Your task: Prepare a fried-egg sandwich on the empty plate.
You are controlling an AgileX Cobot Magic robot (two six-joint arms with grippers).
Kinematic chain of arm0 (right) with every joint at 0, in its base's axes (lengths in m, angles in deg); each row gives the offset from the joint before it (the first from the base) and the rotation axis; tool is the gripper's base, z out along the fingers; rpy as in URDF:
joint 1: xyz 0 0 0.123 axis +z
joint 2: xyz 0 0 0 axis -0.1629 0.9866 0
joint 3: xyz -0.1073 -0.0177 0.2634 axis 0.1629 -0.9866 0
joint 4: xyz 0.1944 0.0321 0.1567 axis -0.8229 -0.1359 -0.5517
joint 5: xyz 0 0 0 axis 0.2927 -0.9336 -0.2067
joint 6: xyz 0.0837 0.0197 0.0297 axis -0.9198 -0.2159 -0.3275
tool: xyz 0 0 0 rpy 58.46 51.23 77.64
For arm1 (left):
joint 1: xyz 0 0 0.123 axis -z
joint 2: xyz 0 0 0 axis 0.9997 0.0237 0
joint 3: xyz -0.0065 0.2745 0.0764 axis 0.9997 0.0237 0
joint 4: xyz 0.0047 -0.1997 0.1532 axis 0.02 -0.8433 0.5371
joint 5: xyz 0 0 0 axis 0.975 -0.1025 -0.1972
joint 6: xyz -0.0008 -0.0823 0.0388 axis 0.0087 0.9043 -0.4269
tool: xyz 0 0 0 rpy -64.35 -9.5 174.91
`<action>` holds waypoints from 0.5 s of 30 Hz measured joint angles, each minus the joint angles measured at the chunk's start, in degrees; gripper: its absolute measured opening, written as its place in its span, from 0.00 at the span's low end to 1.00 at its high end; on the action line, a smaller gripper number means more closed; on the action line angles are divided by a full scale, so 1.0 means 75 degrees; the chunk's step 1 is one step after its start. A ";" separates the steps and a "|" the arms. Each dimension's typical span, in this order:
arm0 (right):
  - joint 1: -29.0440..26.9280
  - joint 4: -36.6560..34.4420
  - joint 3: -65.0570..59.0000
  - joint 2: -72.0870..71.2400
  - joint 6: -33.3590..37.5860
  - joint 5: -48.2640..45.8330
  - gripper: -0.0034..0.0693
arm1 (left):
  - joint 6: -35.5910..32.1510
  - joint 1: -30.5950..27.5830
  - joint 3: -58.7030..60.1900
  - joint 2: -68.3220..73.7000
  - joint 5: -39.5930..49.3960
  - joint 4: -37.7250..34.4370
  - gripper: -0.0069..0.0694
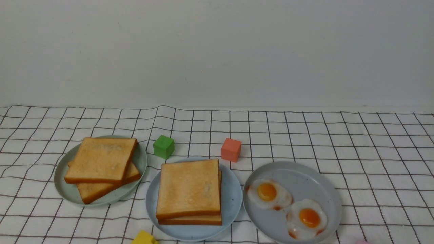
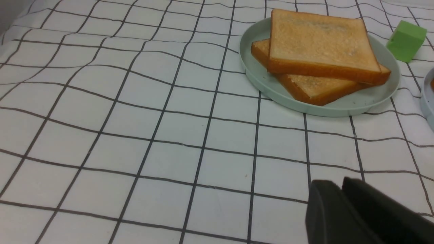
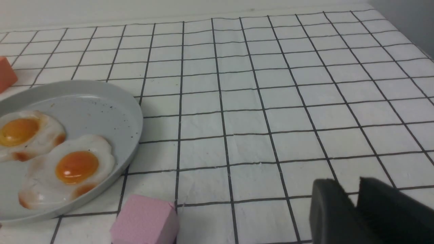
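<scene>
The round light-blue plate [image 1: 234, 196] sits at the front middle with two stacked toast slices [image 1: 188, 188] on it; no egg shows between them. Two fried eggs [image 1: 269, 193] [image 1: 307, 218] lie on the grey plate [image 1: 305, 171] to its right. Neither arm appears in the front view. My left gripper [image 2: 340, 183] hovers over bare cloth short of the pale green plate [image 2: 257, 78], its fingers pressed together and holding nothing. My right gripper [image 3: 349, 185] is over cloth, well to the side of the grey plate [image 3: 112, 105], its tips a little apart and empty.
The pale green plate [image 1: 140, 159] at the left holds two more toast slices [image 1: 100, 159]. A green cube [image 1: 163, 146] and an orange-red cube [image 1: 231, 149] stand behind the plates. A yellow block [image 1: 144, 238] and a pink cube [image 3: 145, 220] lie at the front edge.
</scene>
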 joint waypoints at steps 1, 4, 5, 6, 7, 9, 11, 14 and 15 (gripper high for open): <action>0.0000 0.0000 0.0000 0.0000 0.0000 0.0000 0.26 | 0.0000 0.0000 0.0000 0.0000 0.0000 0.0000 0.18; 0.0000 0.0000 0.0000 0.0000 0.0000 0.0000 0.26 | 0.0000 0.0000 0.0000 0.0000 0.0000 0.0000 0.18; 0.0000 0.0000 0.0000 0.0000 0.0000 0.0000 0.26 | 0.0000 0.0000 0.0000 0.0000 0.0000 0.0000 0.18; 0.0000 0.0000 0.0000 0.0000 0.0000 0.0000 0.26 | 0.0000 0.0000 0.0000 0.0000 0.0000 0.0000 0.18; 0.0000 0.0000 0.0000 0.0000 0.0000 0.0000 0.26 | 0.0000 0.0000 0.0000 0.0000 0.0000 0.0000 0.18; 0.0000 0.0000 0.0000 0.0000 0.0000 0.0000 0.26 | 0.0000 0.0000 0.0000 0.0000 0.0000 0.0000 0.18; 0.0000 0.0000 0.0000 0.0000 0.0000 0.0000 0.26 | 0.0000 0.0000 0.0000 0.0000 0.0000 0.0000 0.18; 0.0000 0.0000 0.0000 0.0000 0.0000 0.0000 0.27 | 0.0000 0.0000 0.0000 0.0000 0.0000 0.0000 0.18; 0.0000 0.0000 0.0000 0.0000 0.0000 0.0000 0.27 | 0.0000 0.0000 0.0000 0.0000 0.0000 0.0000 0.18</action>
